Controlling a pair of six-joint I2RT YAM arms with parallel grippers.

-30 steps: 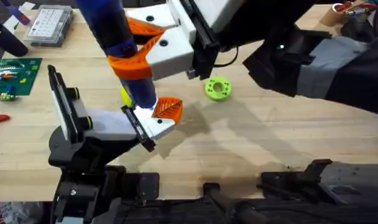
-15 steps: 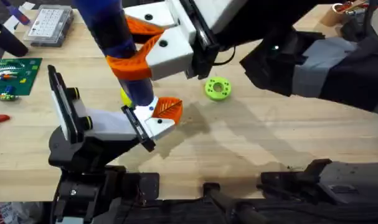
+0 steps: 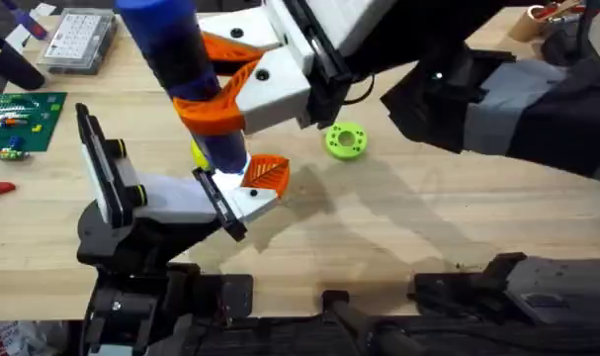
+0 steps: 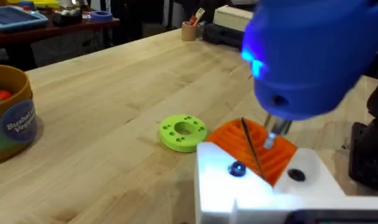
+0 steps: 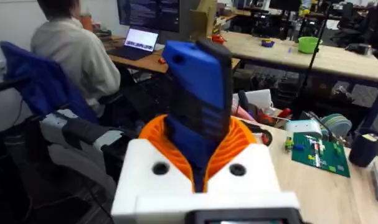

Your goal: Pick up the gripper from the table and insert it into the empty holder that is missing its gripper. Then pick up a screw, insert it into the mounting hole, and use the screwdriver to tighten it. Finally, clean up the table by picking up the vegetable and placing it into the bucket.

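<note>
While clenched around the screwdriver [image 3: 186, 74] in the right gripper [image 3: 220, 99], tip pointing straight down below the fingers onto the gripper [image 3: 265, 176] already seated in the holder [image 3: 186, 198]. Long axis near upright, tip beside the base's mounting hole, so probably still the tightening step. Left gripper's state: shut; bucket [image 4: 11, 118] well off, beyond the green disc [image 4: 182, 132].
</note>
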